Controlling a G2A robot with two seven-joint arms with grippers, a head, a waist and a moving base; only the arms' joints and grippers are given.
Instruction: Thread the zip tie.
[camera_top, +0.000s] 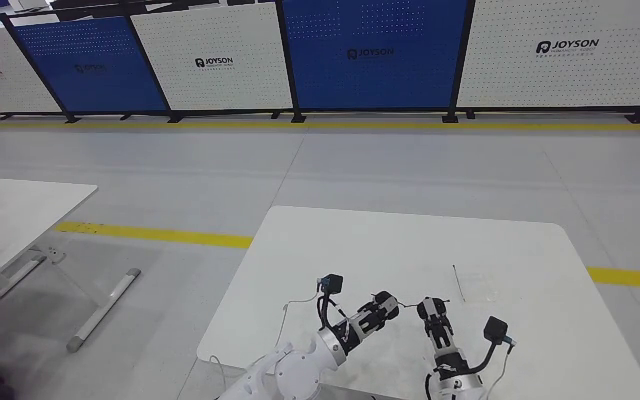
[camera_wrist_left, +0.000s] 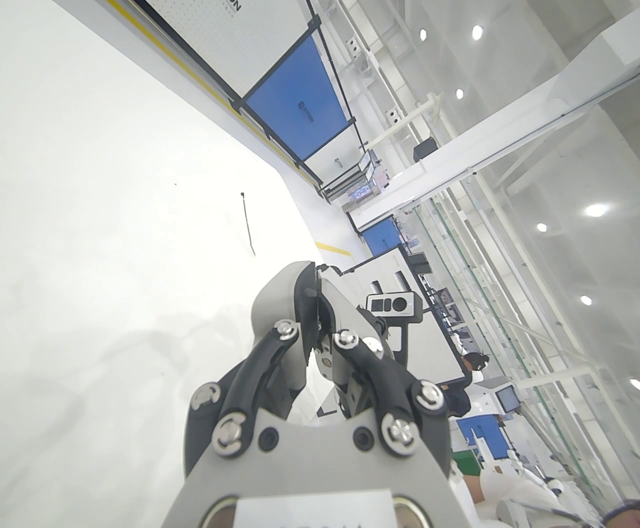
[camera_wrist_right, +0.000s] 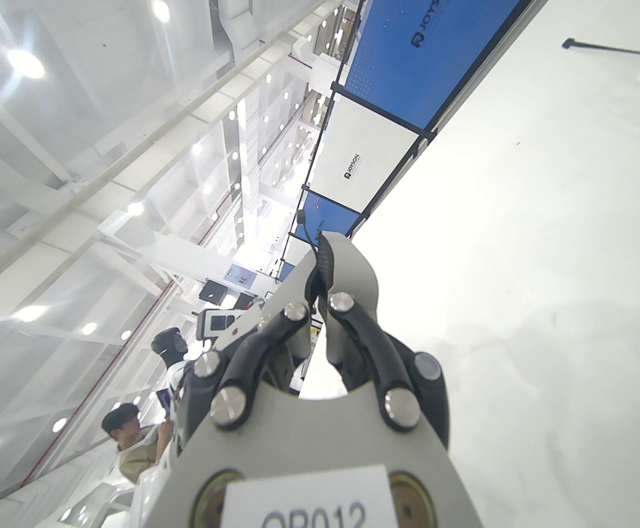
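Observation:
A thin black zip tie spans the short gap between my two grippers above the near part of the white table. My left gripper is shut, with a thin black strip pinched between its fingers. My right gripper is shut on the tie's other end. In the right wrist view the tie's head and a short curved piece stick out past the gripper. A second black zip tie lies flat on the table beyond the right gripper.
A faint clear sheet lies beside the loose tie. The table's near edge runs just under both arms. Another white table stands off to the left, and blue and white panels line the far side of the floor.

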